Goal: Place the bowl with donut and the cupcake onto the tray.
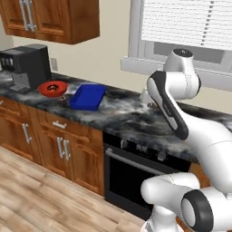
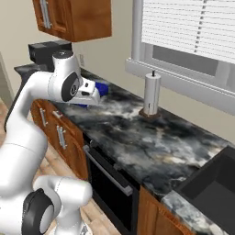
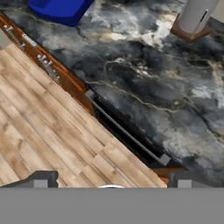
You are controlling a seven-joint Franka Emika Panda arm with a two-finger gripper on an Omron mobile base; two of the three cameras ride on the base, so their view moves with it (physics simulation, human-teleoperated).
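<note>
bowl (image 1: 52, 88) holding donut (image 1: 55, 85), worktop's left end, close to tray (image 1: 88, 96): short transfer | gripper (image 3: 111, 181): fingers spread, empty, raised over front edge

The bench (image 1: 122, 115) carries the tray (image 1: 88, 96) as landmark. Just left of the tray the bowl (image 1: 52, 88) is set, with the donut (image 1: 55, 86) in it. The coffee machine (image 1: 26, 67) is placed left of the bowl. Well right of the tray a paper towel holder (image 2: 151, 95) is stood, and the oven (image 1: 136, 174) is fitted below the bench.
</note>
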